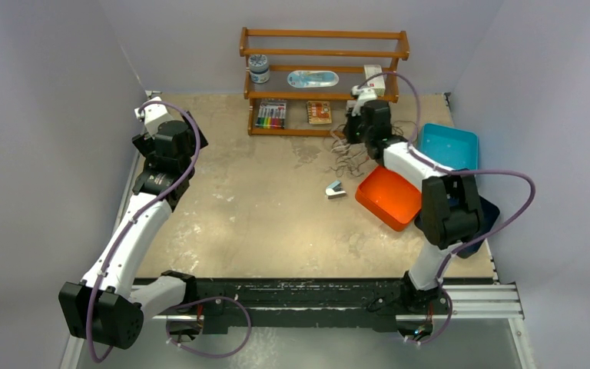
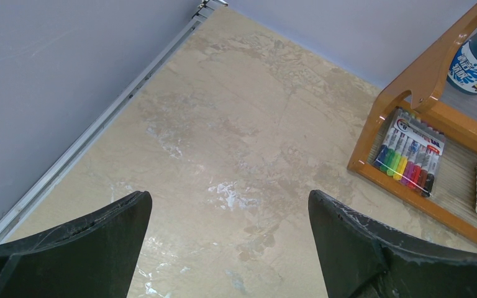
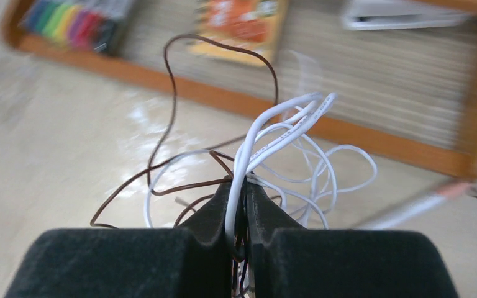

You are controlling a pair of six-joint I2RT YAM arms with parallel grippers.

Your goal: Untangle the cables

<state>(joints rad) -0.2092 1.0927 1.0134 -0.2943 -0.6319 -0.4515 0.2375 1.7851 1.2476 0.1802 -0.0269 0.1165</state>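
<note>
Several cables, nipped tight in R gripper

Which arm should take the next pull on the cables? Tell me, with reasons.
Right. Its pincer is shut on the cables, with white strands pinched in it. The left pincer hangs open over the table, far from the tangle.
</note>
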